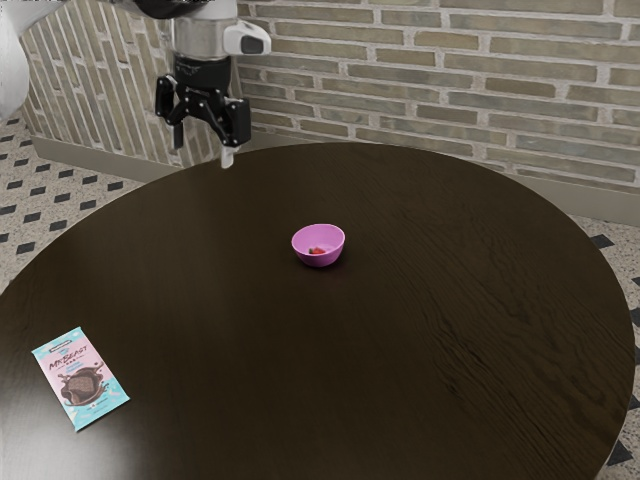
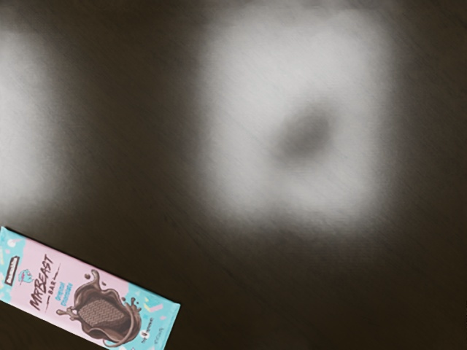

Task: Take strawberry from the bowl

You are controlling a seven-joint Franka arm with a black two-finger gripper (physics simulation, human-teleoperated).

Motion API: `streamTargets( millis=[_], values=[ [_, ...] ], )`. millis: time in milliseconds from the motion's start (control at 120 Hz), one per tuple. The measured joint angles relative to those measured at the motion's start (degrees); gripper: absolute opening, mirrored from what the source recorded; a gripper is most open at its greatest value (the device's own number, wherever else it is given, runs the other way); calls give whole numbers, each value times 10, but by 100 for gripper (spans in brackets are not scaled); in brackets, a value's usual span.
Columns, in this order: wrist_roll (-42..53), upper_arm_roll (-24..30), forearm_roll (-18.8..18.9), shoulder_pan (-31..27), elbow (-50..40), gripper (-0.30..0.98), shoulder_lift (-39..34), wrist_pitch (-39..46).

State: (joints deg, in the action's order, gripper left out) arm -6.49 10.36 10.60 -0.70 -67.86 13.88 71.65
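Strawberry [image 1: 317,251] inside the pink bowl [image 1: 320,262], lying low and toward the exterior view's right from my raised hand [image 1: 203,155], well apart. Looks small, red, with a darker patch; long axis unreadable. Hand empty, fingers spread wide. Bowl upright on the tabletop [image 1: 420,340]. Chocolate bar [image 2: 86,297] well apart from bowl. Judgement: carry across first, then descend.

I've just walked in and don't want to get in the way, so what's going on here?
Nothing is being handled at this moment. The robot's open, empty hand is raised, well away from the pink bowl. The red strawberry is in that bowl, not yet taken out. A chocolate bar lies apart on the dark table.
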Motion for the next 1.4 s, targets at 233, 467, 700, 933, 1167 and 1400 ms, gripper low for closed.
streamTargets(
  millis=[233, 467, 700, 933, 1167, 1400],
  values=[
    [-17, -5, 2, 0, -15, 69, 55, 119],
    [-28, -11, 0, 0, -8, 59, 136, 244],
    [-34, -11, -1, 1, 20, 39, 220, 349],
    [-38, -14, 2, 0, 22, 27, 271, 421],
    [-40, -24, 3, 0, 30, 24, 305, 466],
    [-42, -32, 2, 0, 52, 24, 346, 489]
  ],
)
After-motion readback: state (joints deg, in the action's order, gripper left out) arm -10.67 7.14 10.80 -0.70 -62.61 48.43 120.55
